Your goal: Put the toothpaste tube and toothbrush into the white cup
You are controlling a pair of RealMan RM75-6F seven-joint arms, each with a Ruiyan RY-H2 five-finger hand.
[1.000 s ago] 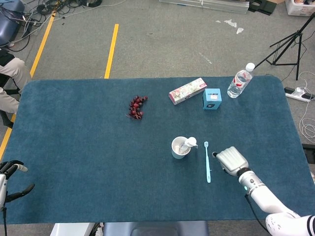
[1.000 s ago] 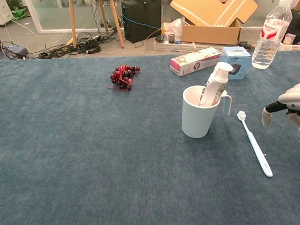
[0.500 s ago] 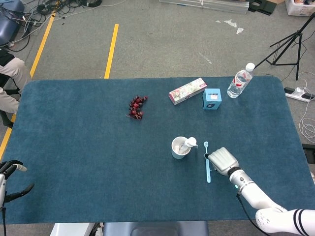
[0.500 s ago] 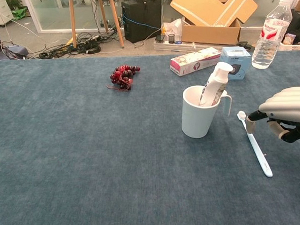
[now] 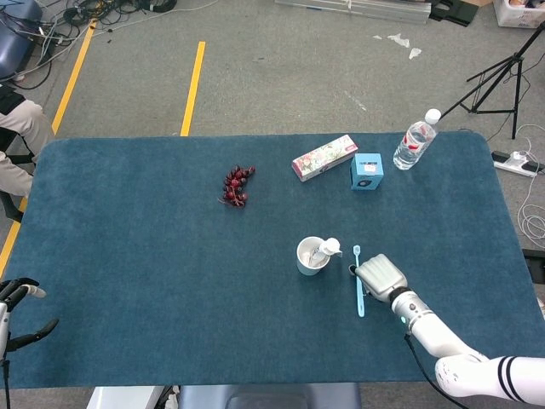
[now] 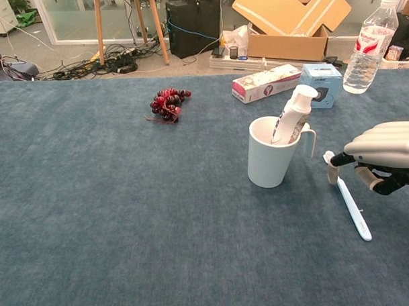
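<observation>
The white cup (image 5: 310, 256) (image 6: 266, 156) stands right of the table's centre. The toothpaste tube (image 5: 326, 249) (image 6: 294, 113) leans inside it, cap up. A light blue toothbrush (image 5: 360, 303) (image 6: 357, 219) lies flat on the cloth just right of the cup, head pointing away from me. My right hand (image 5: 381, 277) (image 6: 383, 155) hovers low over the brush's upper handle, palm down, fingers curved downward around it. One fingertip (image 6: 333, 171) touches the brush near its neck. My left hand (image 5: 17, 298) hangs off the table's front left corner, fingers apart and holding nothing.
A bunch of dark red grapes (image 5: 236, 186) (image 6: 167, 104) lies left of centre. At the back right sit a toothpaste box (image 5: 324, 157) (image 6: 266, 83), a small blue box (image 5: 367, 171) (image 6: 321, 76) and a water bottle (image 5: 415, 141) (image 6: 372, 43).
My right hand has slid left from beside the toothbrush to above it, and its fingers now reach down around the handle. The brush, cup and left hand have not moved.
</observation>
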